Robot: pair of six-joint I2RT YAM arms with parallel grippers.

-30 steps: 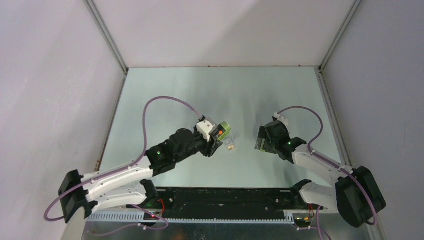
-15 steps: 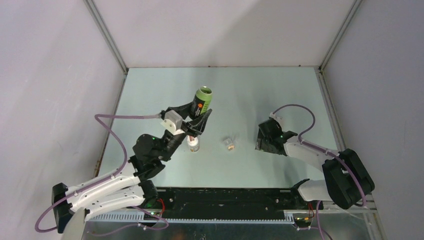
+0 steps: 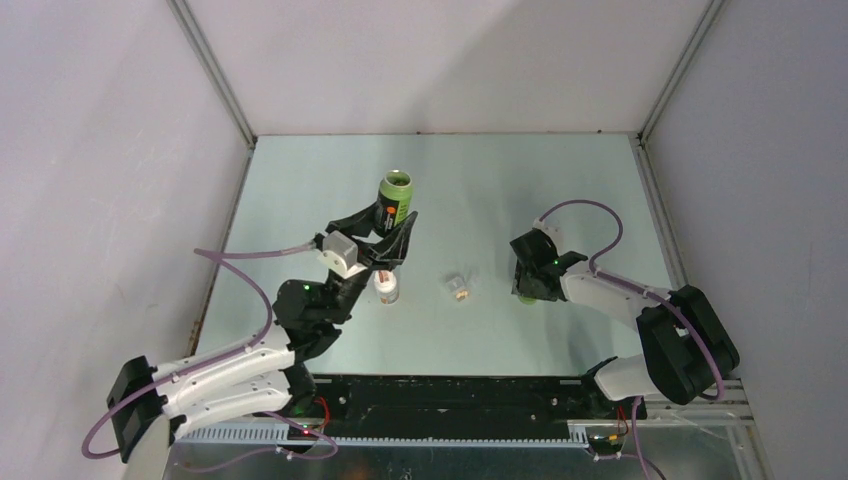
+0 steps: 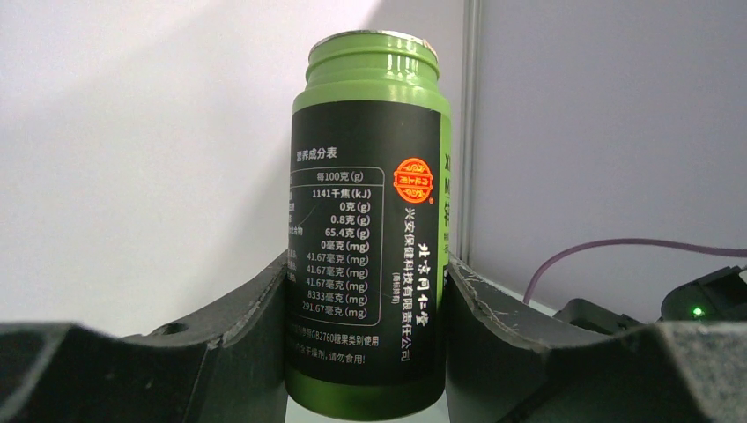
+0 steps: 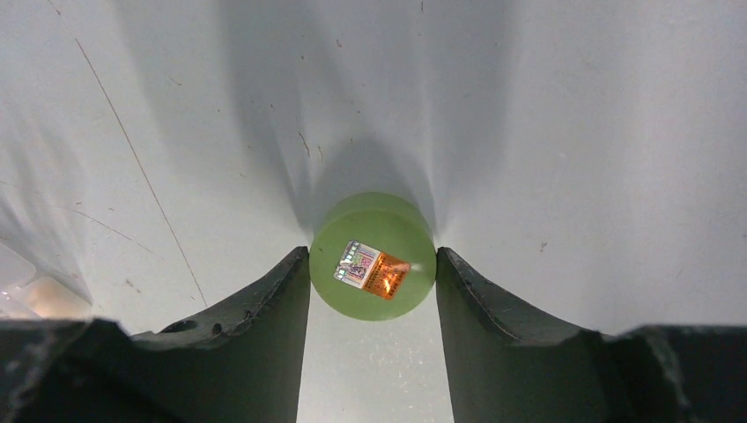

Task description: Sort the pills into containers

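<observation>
Plastic looks light, stiff, slick: my left gripper [image 4: 366,295] clamps the green bottle [image 4: 366,132] low, right gripper [image 5: 373,269] pinches the cap [image 5: 388,220] rim

A pale grey-green desk [image 3: 560,180] fills the middle of the overhead view, its smooth top giving back a soft, even sheen. Plain matt walls, white with a faint lilac cast, close it in on three sides: a back wall [image 3: 430,60], a left wall [image 3: 100,200] and a right wall [image 3: 770,150]. Slim aluminium posts [image 3: 213,75] run up the two rear corners. Along the desk's near edge lies a black rail [image 3: 450,398], with a slotted grey duct [image 3: 440,434] just below it. Close up, the desk shows fine scratches [image 5: 132,150], small specks and soft-edged shadows
</observation>
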